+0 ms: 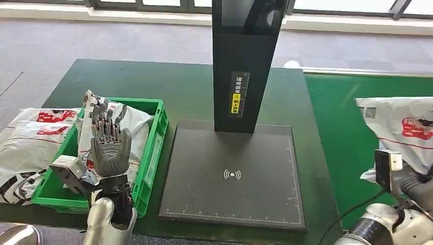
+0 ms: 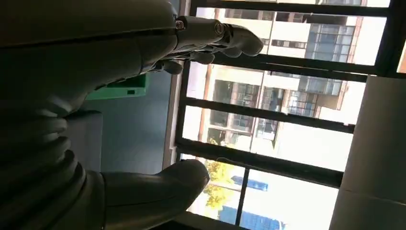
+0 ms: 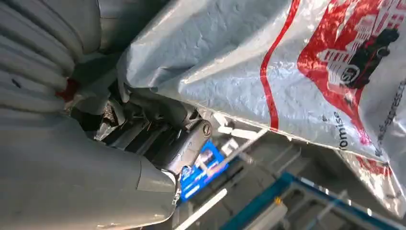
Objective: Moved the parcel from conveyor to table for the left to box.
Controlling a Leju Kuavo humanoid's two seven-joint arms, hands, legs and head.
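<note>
Left hand (image 1: 108, 148) first: its fingers (image 1: 104, 122) are straight and fanned apart, pointing away from the robot, palm facing up toward the head camera, and there's nothing in it. The left wrist view backs that up, with the thumb (image 2: 158, 191) and the darker fingers (image 2: 215, 36) well apart against a window. The hand hangs over the green crate (image 1: 155, 148) at the near left of the dark green table (image 1: 178, 87). The crate already has a white bag with red print (image 1: 130, 120) inside it, and another similar bag (image 1: 30, 138) lies just left of the crate on the table.

Right hand (image 3: 158, 139): in the right wrist view its fingers sit up against the underside of the parcel (image 3: 268, 62), a crinkly white plastic mailer with a red logo and a red line, and they look curled onto its edge, so it's holding it. In the head view the parcel (image 1: 403, 127) sits at the far right, above the bright green conveyor belt (image 1: 347, 117), with the right wrist (image 1: 393, 168) just below it near the frame edge.

Between the two hands there's a flat black scanner pad (image 1: 235, 176) with a wireless symbol, and a tall black post (image 1: 245, 61) standing at its far edge with a yellow label.
</note>
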